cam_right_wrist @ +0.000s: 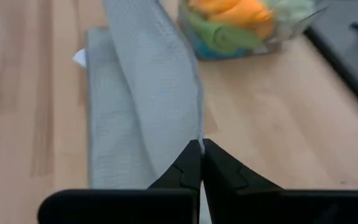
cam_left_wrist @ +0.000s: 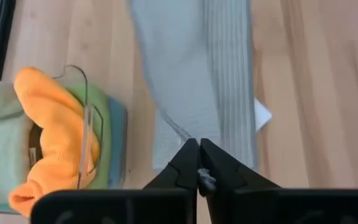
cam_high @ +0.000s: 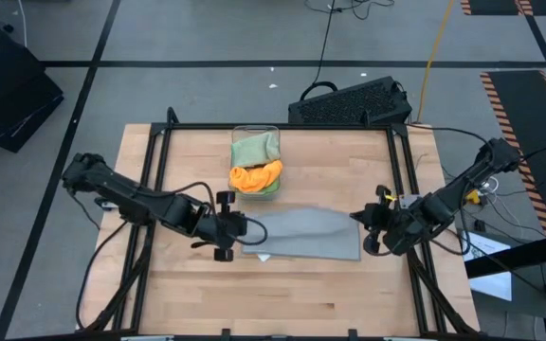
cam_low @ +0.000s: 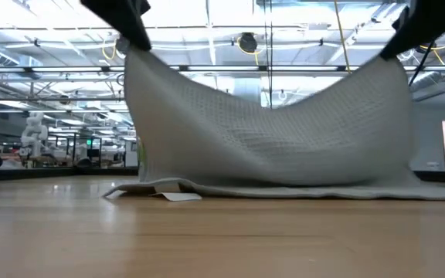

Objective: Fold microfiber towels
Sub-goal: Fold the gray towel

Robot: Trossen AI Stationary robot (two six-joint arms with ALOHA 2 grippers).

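Grippers, left (cam_high: 238, 227) at 9 o'clock and right (cam_high: 368, 227) at 3, pinch the grey towel's (cam_high: 311, 232) 2 corners, jaws closed; clear bin (cam_high: 255, 133) of bunched towels (cam_high: 254, 175) sits at 12.

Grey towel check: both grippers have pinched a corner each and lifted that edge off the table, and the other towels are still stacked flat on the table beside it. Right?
Not quite. The other towels sit bunched inside the clear bin, as the high view shows. The rest holds: left gripper and right gripper each pinch a corner of the grey towel, its edge lifted.
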